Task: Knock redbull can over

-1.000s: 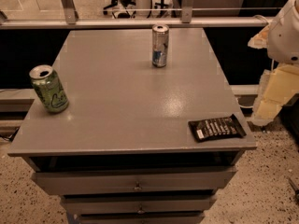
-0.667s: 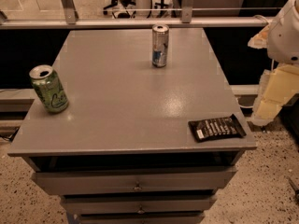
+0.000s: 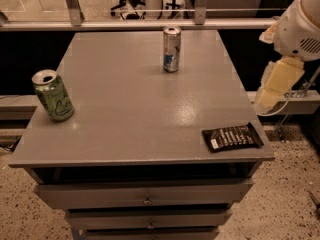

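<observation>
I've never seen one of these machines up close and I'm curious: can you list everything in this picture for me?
redbull can: one, silver with blue panels, standing upright at the far middle of the table.
green can: one, green with white script, upright near the left edge.
snack packet: one, black, lying flat at the near right corner.
table: one, grey top.
drawers: grey, stacked under the tabletop.
robot arm: one, white, upper right.
claw: one, pale yellow, hanging beyond the table's right edge, touching nothing.
</observation>
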